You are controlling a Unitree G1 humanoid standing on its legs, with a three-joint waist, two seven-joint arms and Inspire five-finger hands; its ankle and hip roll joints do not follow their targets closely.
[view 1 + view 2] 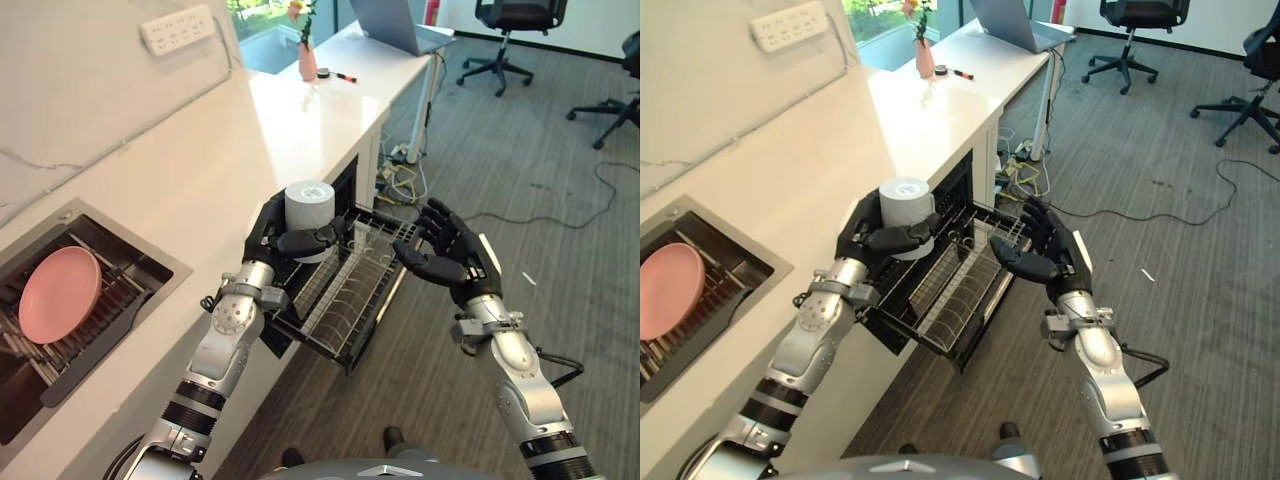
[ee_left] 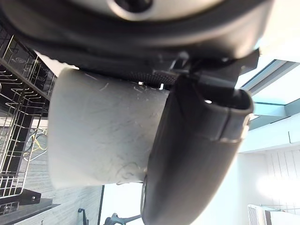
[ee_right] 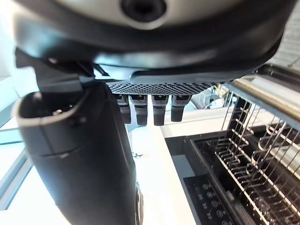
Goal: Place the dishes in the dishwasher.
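My left hand [image 1: 283, 236] is shut on a grey-white cup [image 1: 308, 211], held upside down above the inner end of the pulled-out black dishwasher rack [image 1: 345, 290]. In the left wrist view the cup [image 2: 101, 136] sits against the palm with the thumb [image 2: 192, 150] wrapped across it. My right hand [image 1: 452, 256] hangs open beside the rack's outer edge, fingers spread, touching nothing. A pink plate [image 1: 58, 294] lies in the sink [image 1: 150, 270] at the left of the counter.
The white counter [image 1: 290, 130] runs back to a desk with a laptop [image 1: 395, 25], a pink vase [image 1: 307, 62] and a marker. A power strip [image 1: 178, 28] is on the wall. Office chairs [image 1: 510, 30] and a cable lie on the open carpet at the right.
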